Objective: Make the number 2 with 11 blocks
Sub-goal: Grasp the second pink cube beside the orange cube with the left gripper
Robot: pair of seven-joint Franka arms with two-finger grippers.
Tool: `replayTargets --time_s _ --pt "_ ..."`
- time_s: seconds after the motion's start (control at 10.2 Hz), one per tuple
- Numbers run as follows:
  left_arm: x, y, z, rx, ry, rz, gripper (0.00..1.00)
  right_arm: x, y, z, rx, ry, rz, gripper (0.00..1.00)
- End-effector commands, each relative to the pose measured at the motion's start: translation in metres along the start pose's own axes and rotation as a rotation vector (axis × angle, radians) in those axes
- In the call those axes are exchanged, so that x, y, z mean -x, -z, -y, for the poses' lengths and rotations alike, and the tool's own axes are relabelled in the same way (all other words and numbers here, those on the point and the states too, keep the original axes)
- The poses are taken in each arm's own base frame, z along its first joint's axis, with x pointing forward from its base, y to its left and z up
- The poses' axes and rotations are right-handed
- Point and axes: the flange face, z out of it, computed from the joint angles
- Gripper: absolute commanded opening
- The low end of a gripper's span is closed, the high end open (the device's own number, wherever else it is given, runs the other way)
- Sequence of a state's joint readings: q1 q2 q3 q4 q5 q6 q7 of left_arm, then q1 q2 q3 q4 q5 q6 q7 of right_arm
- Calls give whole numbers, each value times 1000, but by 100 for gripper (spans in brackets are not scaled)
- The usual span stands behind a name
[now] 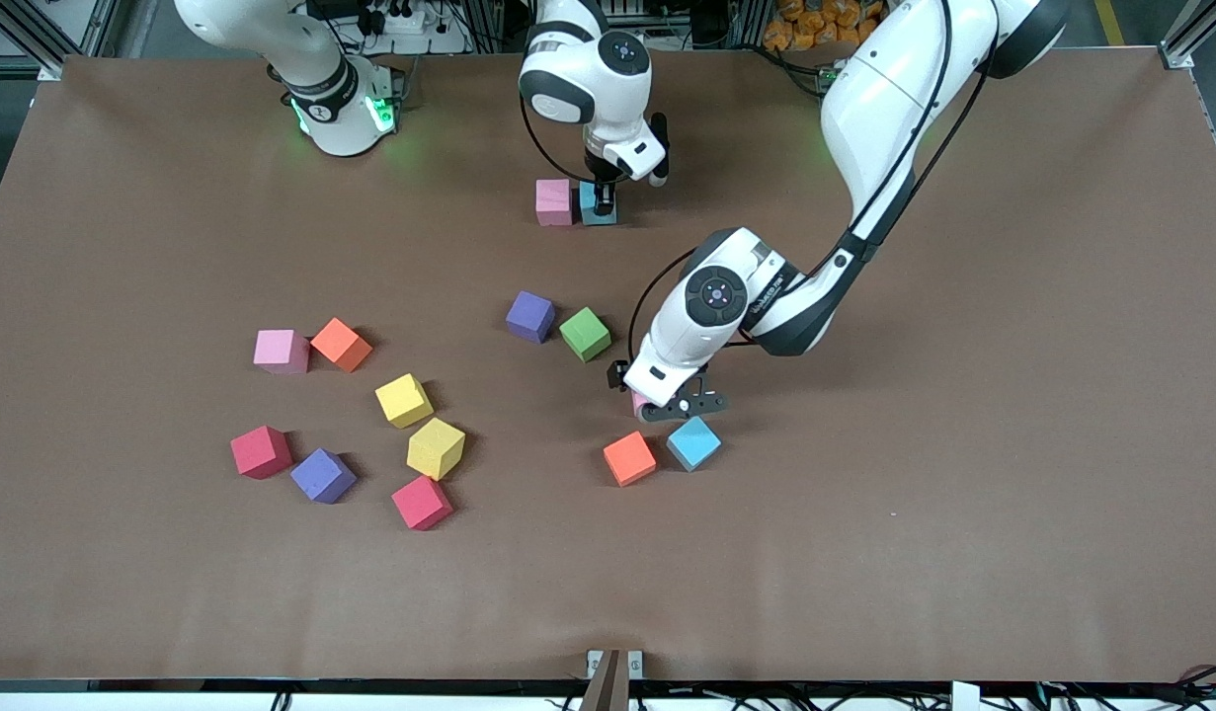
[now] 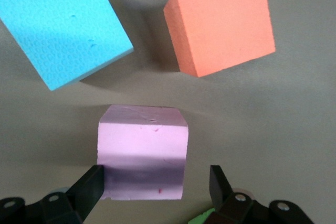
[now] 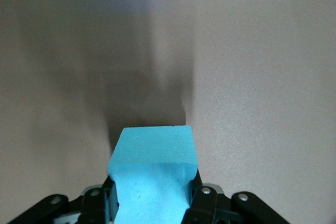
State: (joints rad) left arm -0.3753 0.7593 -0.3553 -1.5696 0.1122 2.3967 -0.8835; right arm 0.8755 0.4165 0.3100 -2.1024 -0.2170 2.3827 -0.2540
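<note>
Right claw [image 1: 599, 200] clamped on matte light blue cube [image 3: 153, 169], close to pink cube [image 1: 553, 201]; left claw [image 2: 157, 184] wide around second pink cube [image 2: 143, 158], not gripping

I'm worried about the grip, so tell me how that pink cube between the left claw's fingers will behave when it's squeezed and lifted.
The pink cube looks like matte foam, so it probably dents a little under the left claw, much as the blue cube looks pinched in the right claw. Its rough surface should resist slipping. With flat faces it is unlikely to roll, and it is probably very light.
</note>
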Motion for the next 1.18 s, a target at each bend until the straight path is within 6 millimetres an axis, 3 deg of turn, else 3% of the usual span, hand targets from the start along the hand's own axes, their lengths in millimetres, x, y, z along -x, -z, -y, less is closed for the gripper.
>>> replayTargets --time_s 0.0,0.39,0.59,0.79,1.08 --pt "-5 -4 2 0 -6 12 89 16 1 5 16 31 -31 0" --pt "-9 -1 5 2 1 9 89 21 -2 7 14 21 -23 0" --pt "-22 15 6 15 15 -11 89 22 -2 6 14 18 -21 0" --pt "-23 22 5 -11 11 6 89 22 -2 6 13 18 -17 0" --pt "-19 13 4 -15 13 18 89 23 -2 6 10 13 -8 0"
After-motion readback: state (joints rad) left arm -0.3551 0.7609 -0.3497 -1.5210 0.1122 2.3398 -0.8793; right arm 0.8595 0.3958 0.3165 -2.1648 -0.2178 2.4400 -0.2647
